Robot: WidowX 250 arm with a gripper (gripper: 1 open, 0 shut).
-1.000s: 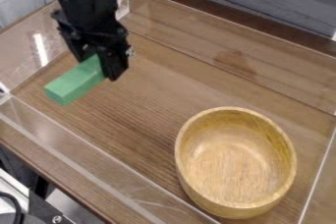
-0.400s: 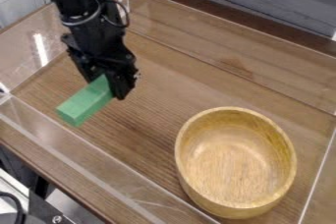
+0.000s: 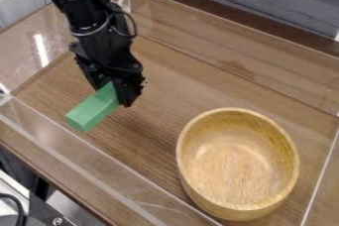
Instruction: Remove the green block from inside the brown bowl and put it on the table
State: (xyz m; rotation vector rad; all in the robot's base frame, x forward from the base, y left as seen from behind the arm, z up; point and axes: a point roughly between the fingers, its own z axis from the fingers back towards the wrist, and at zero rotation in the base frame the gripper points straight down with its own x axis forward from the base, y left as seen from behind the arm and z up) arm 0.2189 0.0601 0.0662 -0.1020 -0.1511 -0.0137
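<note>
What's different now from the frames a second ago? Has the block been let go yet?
The claw has carried the green block lower and to the right in the picture, nearer the brown bowl. It has not been let go: the claw is still closed on the block's upper end, and the block hangs tilted, its lower end close to the table. The empty bowl has not moved.

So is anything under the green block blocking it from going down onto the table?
Nothing visible. The end effector grips the green block over bare table. The brown bowl sits off to the right, apart from it.
</note>
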